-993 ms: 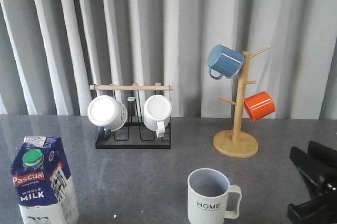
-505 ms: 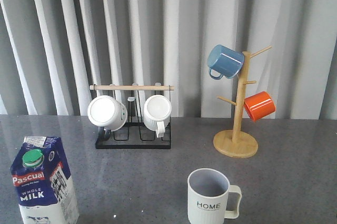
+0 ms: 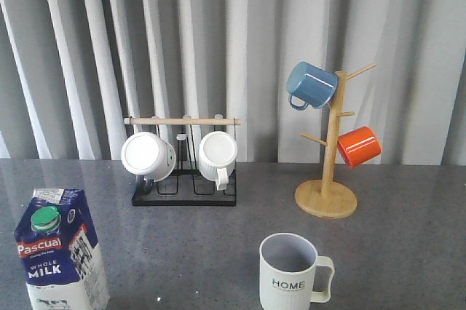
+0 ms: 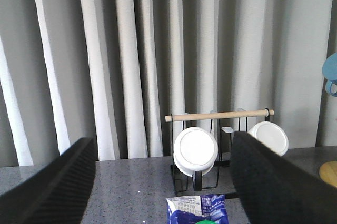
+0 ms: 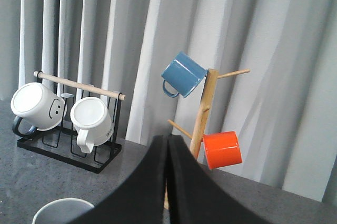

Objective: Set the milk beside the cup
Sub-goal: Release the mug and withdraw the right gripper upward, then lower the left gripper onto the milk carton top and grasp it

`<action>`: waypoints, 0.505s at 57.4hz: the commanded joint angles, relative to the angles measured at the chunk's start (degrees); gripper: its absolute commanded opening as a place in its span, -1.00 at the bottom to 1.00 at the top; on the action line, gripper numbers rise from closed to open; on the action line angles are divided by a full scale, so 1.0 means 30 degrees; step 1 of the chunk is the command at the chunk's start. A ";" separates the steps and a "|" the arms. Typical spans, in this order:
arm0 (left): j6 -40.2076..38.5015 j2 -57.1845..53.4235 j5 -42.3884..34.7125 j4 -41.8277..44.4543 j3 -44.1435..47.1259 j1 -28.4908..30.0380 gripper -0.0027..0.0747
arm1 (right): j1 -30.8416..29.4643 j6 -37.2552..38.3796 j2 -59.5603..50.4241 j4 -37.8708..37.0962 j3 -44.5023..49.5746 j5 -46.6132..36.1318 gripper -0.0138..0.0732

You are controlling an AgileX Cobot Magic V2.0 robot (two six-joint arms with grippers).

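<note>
Grey speckled table (image 3: pixel 408 252), matte surface. Milk carton (image 3: pixel 60 248) stands upright at near left edge. Cup (image 3: pixel 291 272) with "HOME" lettering stands near front, right of centre, well apart from carton. Black wire rack (image 3: pixel 185 195) stands further back, left of centre. Round wooden base of mug tree (image 3: pixel 325 199) stands back right.

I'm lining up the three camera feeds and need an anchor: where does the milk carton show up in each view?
Front view: the milk stands at the lower left, on the table's near edge.
Left wrist view: only its top shows at the bottom edge, between the open left claw fingers.
Right wrist view: not in it.
Shared landmark: the black mug rack with its wooden bar.
</note>
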 commanded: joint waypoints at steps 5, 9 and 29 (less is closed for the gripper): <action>-0.0011 -0.0060 -0.1548 -0.0136 -0.0655 -0.0041 0.40 | -0.0130 -0.0103 -0.0035 -0.0240 -0.0653 -0.1305 -0.70; 0.0047 -0.0060 -0.1818 -0.0120 -0.0655 -0.0041 0.40 | -0.0130 -0.0103 -0.0035 -0.0240 -0.0653 -0.1305 -0.70; -0.1803 0.1159 -0.2641 -0.0138 -0.0655 -0.0063 0.96 | -0.0130 -0.0103 -0.0035 -0.0224 -0.0653 -0.1302 -0.70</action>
